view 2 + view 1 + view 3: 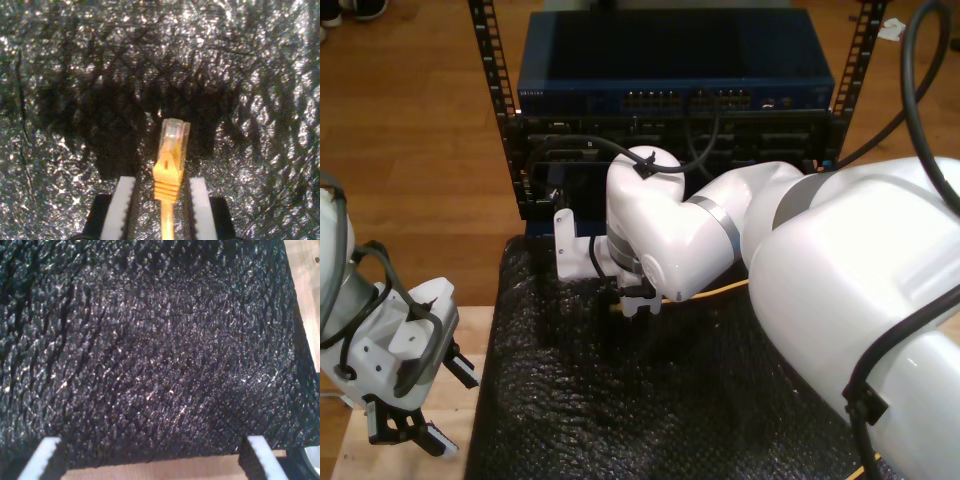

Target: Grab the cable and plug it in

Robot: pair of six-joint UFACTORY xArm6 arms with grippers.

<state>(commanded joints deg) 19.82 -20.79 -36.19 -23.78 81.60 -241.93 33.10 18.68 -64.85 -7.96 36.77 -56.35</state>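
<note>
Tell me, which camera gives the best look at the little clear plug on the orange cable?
The second wrist view: the plug sits close up between my second gripper. In the exterior view it's just a small blur poking out left of the gripper.

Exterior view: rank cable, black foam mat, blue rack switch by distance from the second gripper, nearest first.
From my second gripper:
1. cable: at the jaws, trailing toward the exterior view's right.
2. black foam mat: directly beneath.
3. blue rack switch: farthest, atop the rack at the back.
</note>
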